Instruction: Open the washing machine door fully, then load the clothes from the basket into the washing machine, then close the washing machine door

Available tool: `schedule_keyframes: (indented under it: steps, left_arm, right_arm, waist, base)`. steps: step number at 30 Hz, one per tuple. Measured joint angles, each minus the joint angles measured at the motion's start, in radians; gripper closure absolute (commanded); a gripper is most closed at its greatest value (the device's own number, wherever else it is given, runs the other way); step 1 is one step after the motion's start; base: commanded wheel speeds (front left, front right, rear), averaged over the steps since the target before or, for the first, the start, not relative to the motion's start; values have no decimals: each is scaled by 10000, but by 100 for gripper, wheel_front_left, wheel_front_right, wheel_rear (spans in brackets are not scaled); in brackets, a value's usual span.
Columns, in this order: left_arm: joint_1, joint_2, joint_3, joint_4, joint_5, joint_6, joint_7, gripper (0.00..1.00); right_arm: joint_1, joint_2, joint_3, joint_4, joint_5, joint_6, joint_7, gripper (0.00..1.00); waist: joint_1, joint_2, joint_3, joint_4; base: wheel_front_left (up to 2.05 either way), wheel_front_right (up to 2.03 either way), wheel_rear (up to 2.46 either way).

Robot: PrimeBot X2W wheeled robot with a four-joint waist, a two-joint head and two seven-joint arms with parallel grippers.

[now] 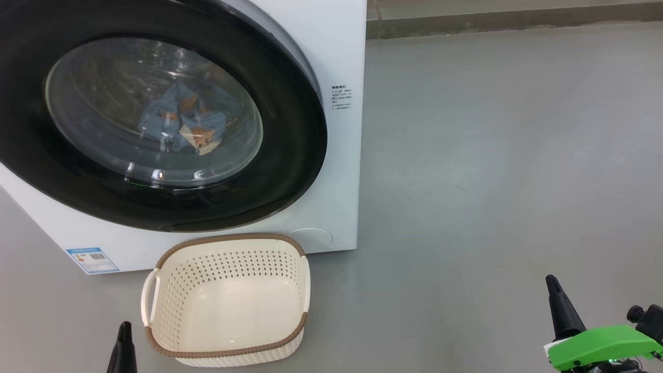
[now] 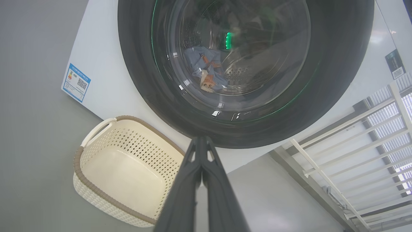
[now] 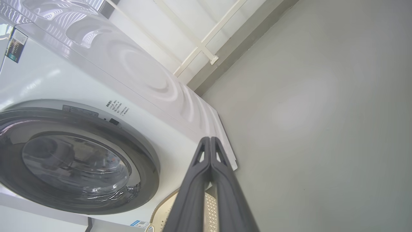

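Head view: both your arms sit low at the bottom edge, fingers pointing up toward the machine.

- The left gripper (image 1: pixel 125 327) is at the lower left, just beside the near left corner of the basket (image 1: pixel 228 239). I can't tell if it touches.
- The right gripper (image 1: pixel 552 281) is at the lower right over the bare floor (image 1: pixel 492 155), well apart from the basket and machine. There's a green housing (image 1: pixel 595 347) behind its fingers.
- Both sets of jaws are pressed together with nothing between them.
  - Left wrist view: the dark fingers (image 2: pixel 186 193) meet at the tip, aimed at the bottom of the door ring and angled over the basket's far rim.
  - Right wrist view: the fingers (image 3: pixel 193 193) also meet, aimed at the machine's lower right front corner.
- The basket stands upright on the floor, just in front of the machine and below the door. Its whole cream bottom shows.
- The washing machine door (image 1: pixel 290 155) looks seated flat against the front of the washing machine (image 1: pixel 342 52).
- The clothes (image 1: pixel 186 122) are behind the glass, bunched low in the drum. They're blue fabric with orange-brown print.
- A blue label (image 1: pixel 92 259) sits low on the machine front, to the left of the basket.
- Farthest out in the left wrist view, a white railing (image 2: pixel 354 141) runs beyond the machine's side.
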Motion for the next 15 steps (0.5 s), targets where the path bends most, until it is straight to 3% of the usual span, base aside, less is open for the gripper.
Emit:
schedule_keyframes:
  steps: [15]
  left_arm:
    - [-202,-150,77,-105,-1396,75,407,100]
  right_arm:
    - [-13,127,-224,-94,1346,0,407,100]
  waist:
    - [0,0,-12,109]
  base:
    - [0,0,0]
